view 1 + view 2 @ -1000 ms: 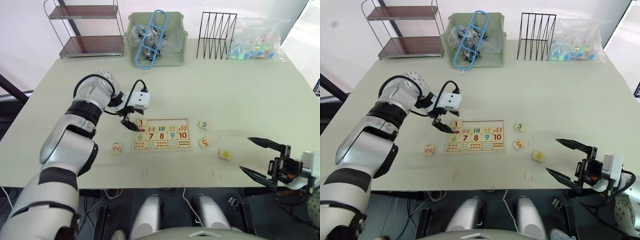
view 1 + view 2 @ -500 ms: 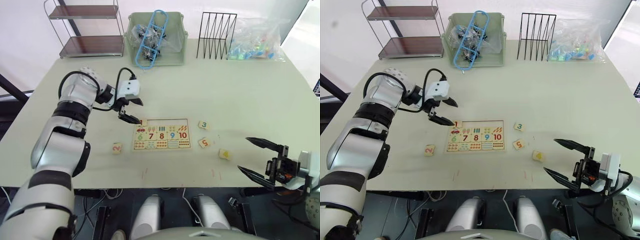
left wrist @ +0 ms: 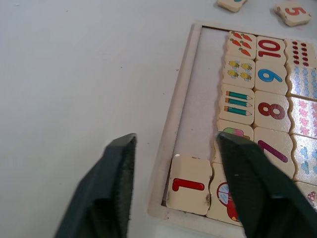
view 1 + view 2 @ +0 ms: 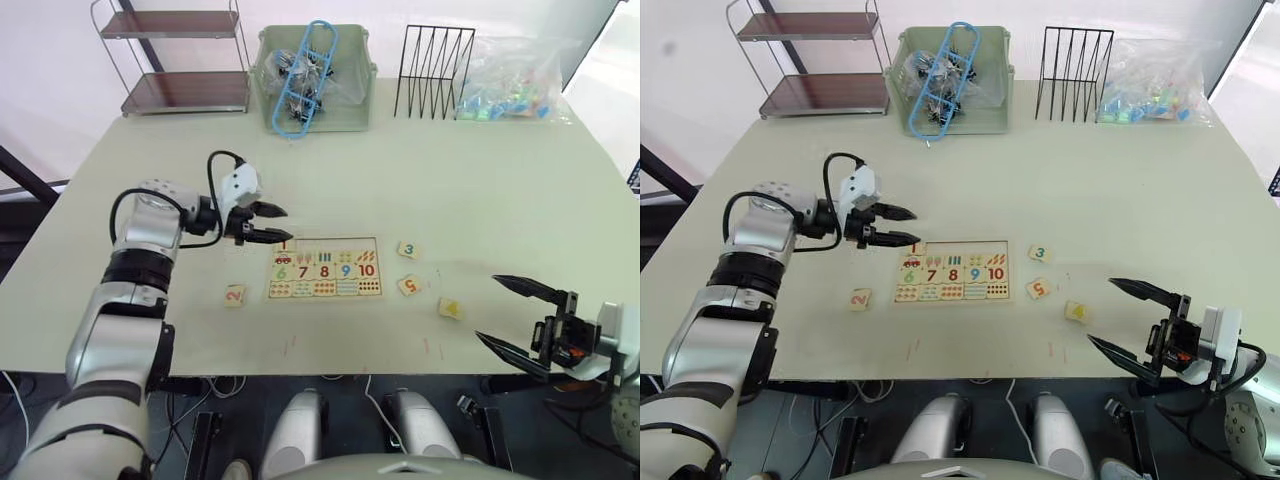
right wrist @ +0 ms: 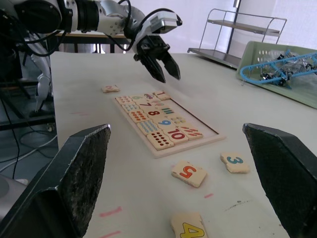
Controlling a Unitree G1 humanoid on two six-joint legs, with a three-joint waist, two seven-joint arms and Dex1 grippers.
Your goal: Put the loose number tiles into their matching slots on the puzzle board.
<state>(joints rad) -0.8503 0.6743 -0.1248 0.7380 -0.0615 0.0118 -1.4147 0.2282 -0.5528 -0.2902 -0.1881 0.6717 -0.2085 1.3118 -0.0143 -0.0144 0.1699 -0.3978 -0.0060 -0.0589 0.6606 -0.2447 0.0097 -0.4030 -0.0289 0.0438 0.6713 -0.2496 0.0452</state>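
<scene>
The left gripper [image 4: 274, 224] hovers with fingers wide apart and empty, just beside the puzzle board's [image 4: 324, 296] top-left corner. The 1 tile [image 3: 188, 184] sits in the top row's end slot; that row's remaining slots [image 3: 198, 109] are bare. The right gripper [image 4: 512, 318] hangs spread wide, empty, over the table. Tiles 2 [image 4: 234, 295], 3 [image 4: 407, 250], 5 [image 4: 408, 286] and 4 [image 4: 450, 309] lie loose on the table [image 4: 480, 190]. The green bin [image 4: 355, 110] holds a blue rack and clips

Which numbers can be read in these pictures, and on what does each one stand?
"1": tile in the board's top row.
"6", "7", "8", "9", "10": board tiles.
"2": loose tile.
"3": loose tile.
"5": loose tile.
"4": loose tile.
</scene>
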